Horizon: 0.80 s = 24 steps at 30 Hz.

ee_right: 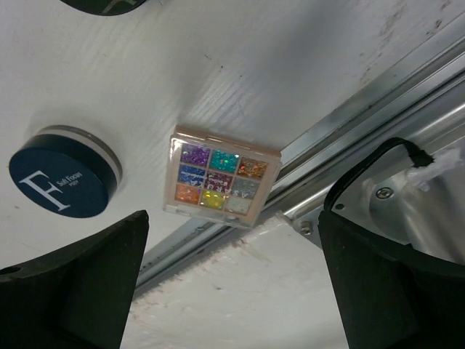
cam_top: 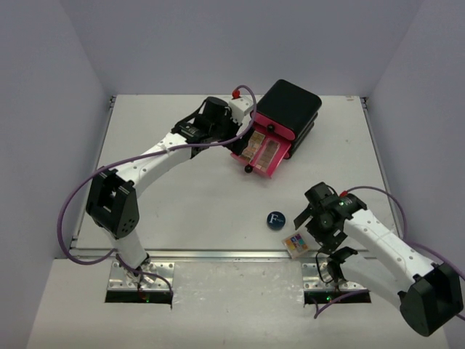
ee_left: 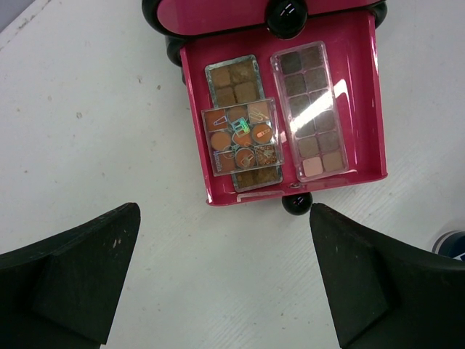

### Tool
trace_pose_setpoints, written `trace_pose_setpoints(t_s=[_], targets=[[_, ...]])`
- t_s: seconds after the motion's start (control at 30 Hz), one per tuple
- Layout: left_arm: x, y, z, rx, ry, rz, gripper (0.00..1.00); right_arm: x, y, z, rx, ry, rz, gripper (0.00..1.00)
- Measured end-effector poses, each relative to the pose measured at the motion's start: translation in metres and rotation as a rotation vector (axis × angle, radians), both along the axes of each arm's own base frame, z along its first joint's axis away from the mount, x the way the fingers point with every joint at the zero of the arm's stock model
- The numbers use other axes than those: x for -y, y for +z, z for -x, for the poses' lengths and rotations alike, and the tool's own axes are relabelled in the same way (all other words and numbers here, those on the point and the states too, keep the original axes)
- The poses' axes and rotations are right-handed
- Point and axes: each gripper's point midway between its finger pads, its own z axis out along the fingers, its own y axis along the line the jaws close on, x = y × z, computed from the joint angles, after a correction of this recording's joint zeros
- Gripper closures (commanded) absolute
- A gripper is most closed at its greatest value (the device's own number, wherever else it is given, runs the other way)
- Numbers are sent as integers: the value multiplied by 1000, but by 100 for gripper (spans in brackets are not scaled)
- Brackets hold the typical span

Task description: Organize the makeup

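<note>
An open pink drawer (ee_left: 372, 94) holds three palettes: a long brown palette (ee_left: 234, 78), a square palette (ee_left: 240, 137) lying on top of it, and a long clear-lidded palette (ee_left: 312, 113) beside them. My left gripper (ee_left: 224, 218) hovers open over bare table just in front of the drawer's black knob (ee_left: 296, 203). A round blue compact (ee_right: 64, 182) with a white "F" lies near the table's front edge, with a small multicoloured glitter palette (ee_right: 220, 178) to its right. My right gripper (ee_right: 232, 227) stands open above that palette's near edge, holding nothing.
The black box (cam_top: 290, 105) with pink drawers stands at the back of the table, with the red cable plug on my left arm at its left. A metal rail (ee_right: 363, 109) runs along the table's front edge right beside the glitter palette. Purple cables loop off both arms.
</note>
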Motion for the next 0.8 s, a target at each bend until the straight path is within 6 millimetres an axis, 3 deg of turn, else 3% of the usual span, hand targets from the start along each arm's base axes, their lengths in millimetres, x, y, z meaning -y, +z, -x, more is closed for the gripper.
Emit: trace_pose_setpoints(t_s=[0.17,0.47,0.8], targets=[[0,-1,0,-3,0,-1,0,-13,-8,-6,23,-127,-83,1],[-1,-3,0,-7,1,-4,0,-22,-30,-11,-57,-161,-67,1],[-1,-17,1,-49,-9,-9,0,-15,-53,10,-95,-223,-71,1]])
